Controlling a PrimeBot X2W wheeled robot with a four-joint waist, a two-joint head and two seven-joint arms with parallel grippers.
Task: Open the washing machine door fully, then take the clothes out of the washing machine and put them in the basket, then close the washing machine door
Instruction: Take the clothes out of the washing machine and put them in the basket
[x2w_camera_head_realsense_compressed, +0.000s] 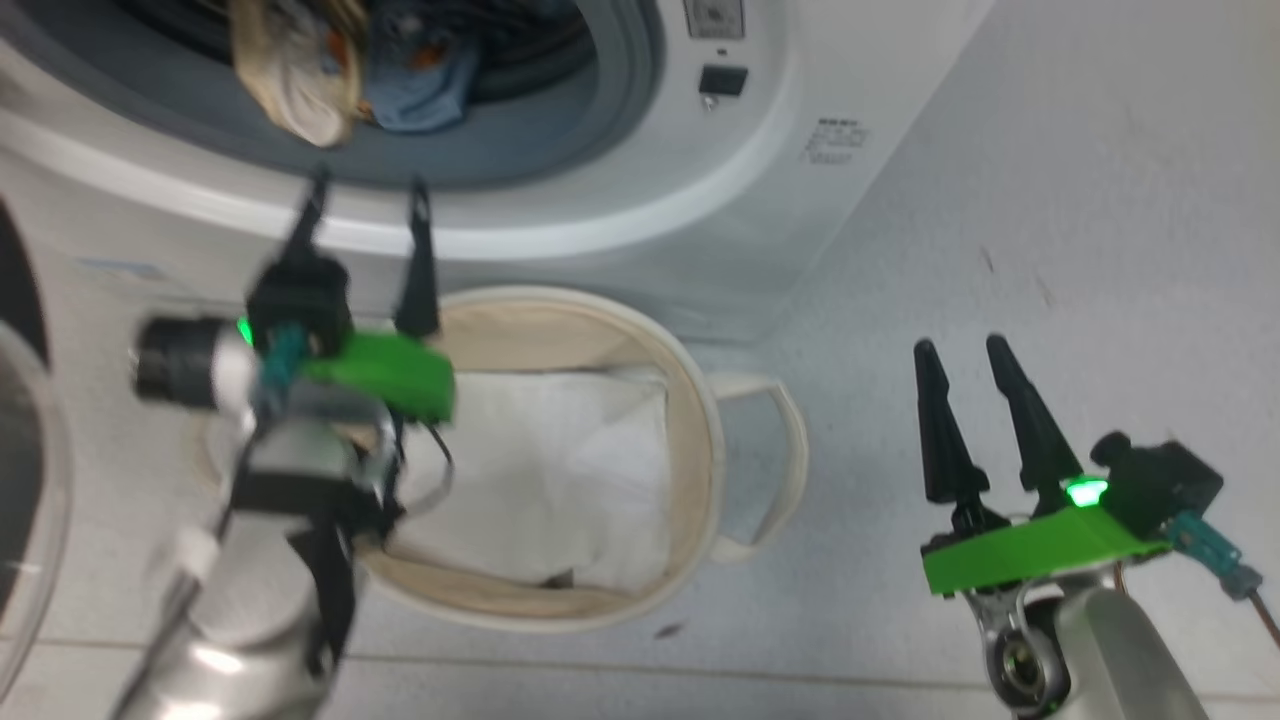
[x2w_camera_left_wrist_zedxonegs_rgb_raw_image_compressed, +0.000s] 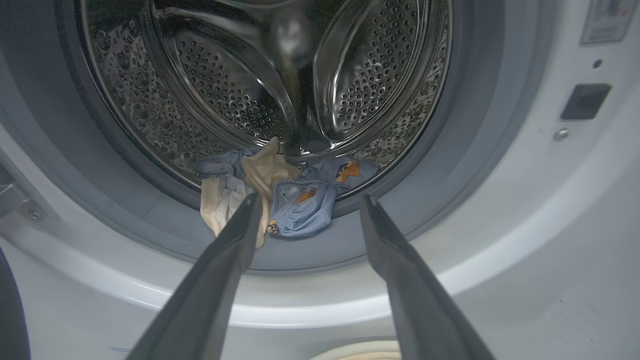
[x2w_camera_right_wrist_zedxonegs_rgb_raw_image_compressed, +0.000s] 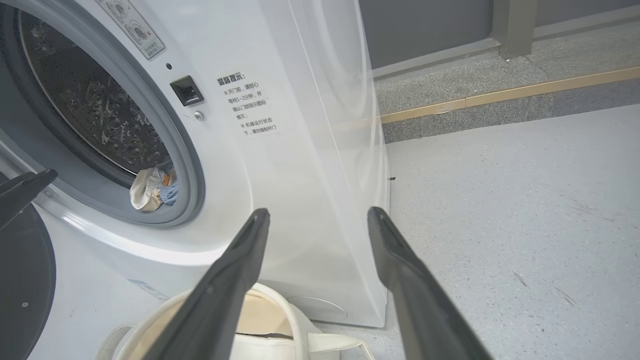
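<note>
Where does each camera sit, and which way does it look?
Head view: from the head, down at the basket and washing machine; open left gripper and right gripper show.
Left wrist view: left wrist, into the drum at the clothes; own fingers show.
Right wrist view: right wrist, toward the machine's front corner and floor; own fingers show.
Shared: all show the clothes at the drum's mouth.

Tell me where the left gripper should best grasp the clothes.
Probably the front edge of the clothes, which spills out onto the grey gasket: it lies nearest the opening, so the open left gripper can come straight in from the front.
</note>
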